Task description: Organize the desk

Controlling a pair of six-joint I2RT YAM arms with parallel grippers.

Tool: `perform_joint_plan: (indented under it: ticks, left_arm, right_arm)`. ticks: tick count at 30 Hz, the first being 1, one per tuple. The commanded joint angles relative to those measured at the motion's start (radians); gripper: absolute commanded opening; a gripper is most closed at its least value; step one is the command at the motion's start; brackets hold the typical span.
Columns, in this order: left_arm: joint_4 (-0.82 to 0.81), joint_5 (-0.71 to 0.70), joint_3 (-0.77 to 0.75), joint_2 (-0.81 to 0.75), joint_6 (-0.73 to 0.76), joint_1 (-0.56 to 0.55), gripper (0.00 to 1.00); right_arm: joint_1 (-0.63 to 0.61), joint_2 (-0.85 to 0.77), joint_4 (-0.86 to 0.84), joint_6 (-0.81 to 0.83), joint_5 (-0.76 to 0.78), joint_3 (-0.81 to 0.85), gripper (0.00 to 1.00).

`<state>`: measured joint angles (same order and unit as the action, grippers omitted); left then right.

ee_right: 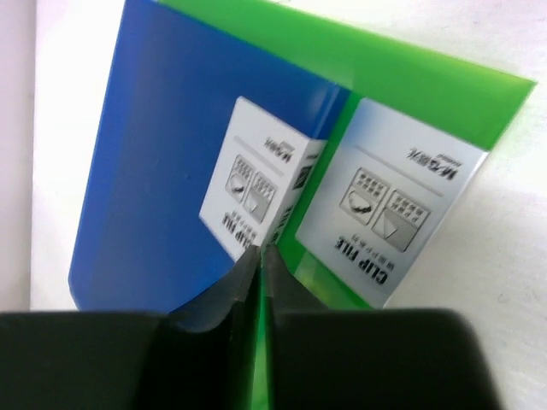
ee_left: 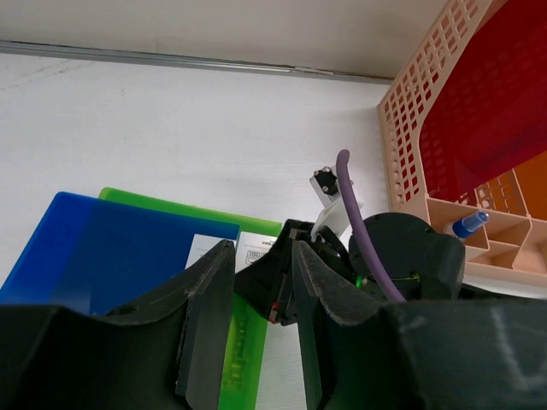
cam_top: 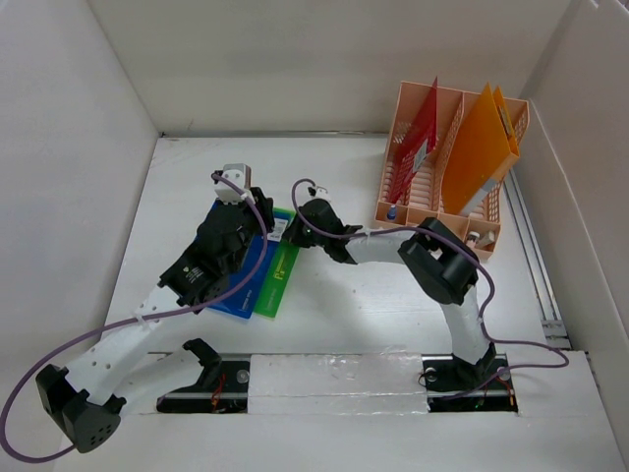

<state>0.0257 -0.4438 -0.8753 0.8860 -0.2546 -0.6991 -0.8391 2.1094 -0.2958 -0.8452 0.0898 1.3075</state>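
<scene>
Beneath both arms spreads the desk (cam_top: 334, 324), a hard, smooth white top enclosed by white walls. It is fixed and not ours to lift. For us it matters that flat things slide on it and offer no lip to get under.

On its left half a blue folder (cam_top: 244, 290) lies on a green folder (cam_top: 278, 280). Both are well apart from the file rack (ee_left: 419, 85) at the far right, where a red folder (cam_top: 421, 128) and an orange folder (cam_top: 482, 147) stand. We judge the folders light, thin, bendy and slick, best taken by an edge near the labels.

The right gripper (ee_right: 261, 256) is closed tight, its tips at the blue folder's labelled edge. Whether the cover is nipped between them we cannot tell. The left gripper (ee_left: 261, 256) hangs partly open over the blue folder, holding nothing.

Only the right wrist view shows the labels up close. Both the left wrist view and the overhead view show a blue-capped pen (ee_left: 470, 225) in the rack. The overhead view alone gives the whole layout.
</scene>
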Motion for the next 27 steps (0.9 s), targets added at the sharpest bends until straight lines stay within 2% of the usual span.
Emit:
perform_joint_plan:
  ticks: [1,3,4,5,10,15,19,27]
  left_arm:
    - [-0.047,-0.003,0.009,-0.007,0.012,0.001,0.29]
    - [-0.038,0.016,-0.001,-0.007,0.009,0.001,0.29]
    - [-0.04,0.016,-0.001,-0.007,0.008,0.001,0.29]
    - [-0.047,0.02,0.001,-0.012,0.009,0.001,0.29]
    - [-0.037,0.025,-0.002,-0.007,0.008,0.001,0.29]
    - [-0.05,0.024,0.007,-0.024,0.009,0.001,0.29]
    - [-0.044,0.043,0.002,-0.038,0.006,0.001,0.29]
    - [-0.05,0.039,0.012,-0.064,0.005,0.001,0.29]
  right_arm:
    - [-0.006,-0.084,0.006,0.003,-0.065,-0.007,0.12]
    - [-0.015,-0.094,0.032,0.003,-0.082,-0.029,0.57]
    - [-0.024,-0.094,0.032,0.003,-0.082,-0.03,0.57]
    - [-0.025,-0.094,0.035,0.0,-0.082,-0.043,0.64]
    - [-0.034,-0.039,0.058,-0.026,-0.133,-0.008,0.6]
    - [-0.034,-0.005,0.079,-0.043,-0.156,0.033,0.49]
    - [-0.034,0.032,0.122,-0.051,-0.177,0.075,0.44]
    - [0.009,0.086,0.104,-0.133,-0.266,0.067,0.3]
